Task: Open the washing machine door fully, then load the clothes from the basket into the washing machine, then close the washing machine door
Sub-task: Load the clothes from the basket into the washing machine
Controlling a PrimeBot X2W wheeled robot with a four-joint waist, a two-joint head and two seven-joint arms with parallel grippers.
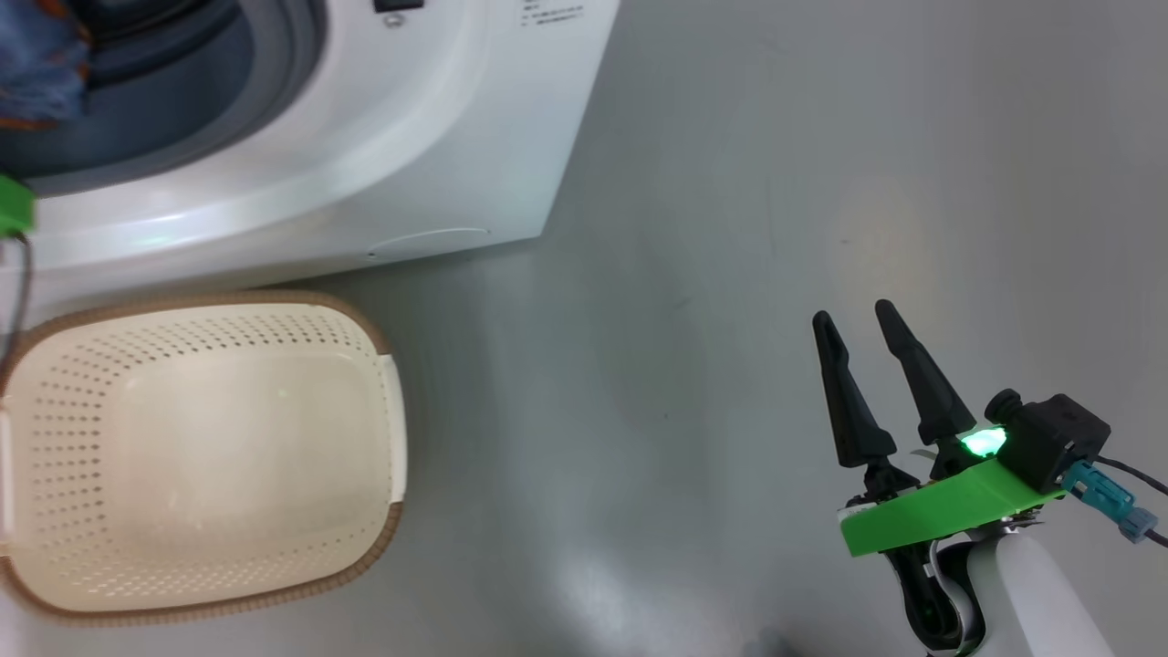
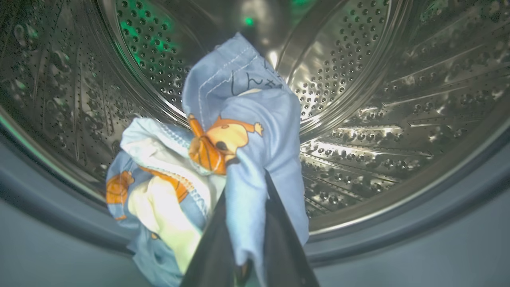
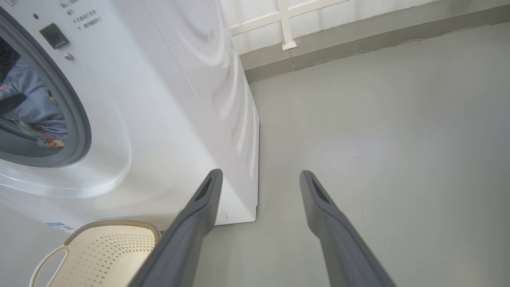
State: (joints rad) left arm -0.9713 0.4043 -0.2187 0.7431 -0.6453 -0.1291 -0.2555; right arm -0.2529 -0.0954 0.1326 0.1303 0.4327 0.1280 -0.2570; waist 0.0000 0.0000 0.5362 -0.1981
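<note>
My left gripper [image 2: 249, 191] is shut on the clothes [image 2: 247, 119], a light blue bundle with orange printed figures. It holds them in the mouth of the washing machine [image 1: 383, 137], above the grey gasket [image 2: 438, 207] and in front of the steel drum [image 2: 378, 79]. The same clothes [image 3: 36, 103] show through the opening in the right wrist view. The cream basket [image 1: 201, 456] stands on the floor in front of the machine, its perforated bottom bare. My right gripper [image 1: 855, 315] hovers open over the floor to the right, holding nothing. The washing machine door is out of view.
Grey floor [image 1: 730, 228] stretches to the right of the machine and around my right gripper [image 3: 259, 173]. A wall with a white frame and a grey baseboard [image 3: 358, 36] runs behind the machine. The basket [image 3: 107, 255] sits close against the machine's front.
</note>
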